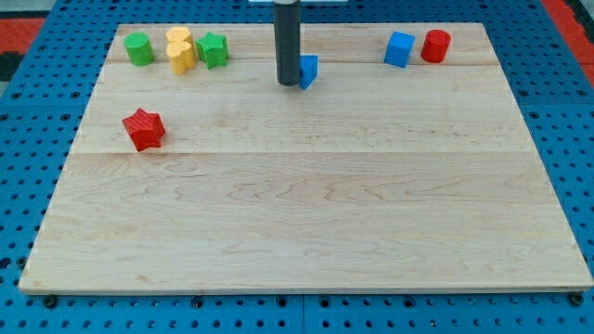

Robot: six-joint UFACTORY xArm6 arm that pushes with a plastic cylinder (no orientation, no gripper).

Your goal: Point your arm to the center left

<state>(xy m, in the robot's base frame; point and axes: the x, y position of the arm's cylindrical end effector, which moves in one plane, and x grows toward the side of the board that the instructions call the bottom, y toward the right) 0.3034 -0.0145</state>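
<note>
My tip [289, 83] stands near the view's top centre, on the wooden board [306, 213]. A small blue block [309, 70] touches its right side, partly hidden by the rod. A red star block [143, 128] lies at the view's left, a little above centre height, far left of my tip. A green cylinder [140, 48], a yellow block [180, 50] and a green star block [213, 49] sit in a row at the top left. A blue cube [399, 49] and a red cylinder [435, 45] sit at the top right.
The board lies on a blue perforated table [28, 139]. A red mat [19, 28] shows at the view's top left corner.
</note>
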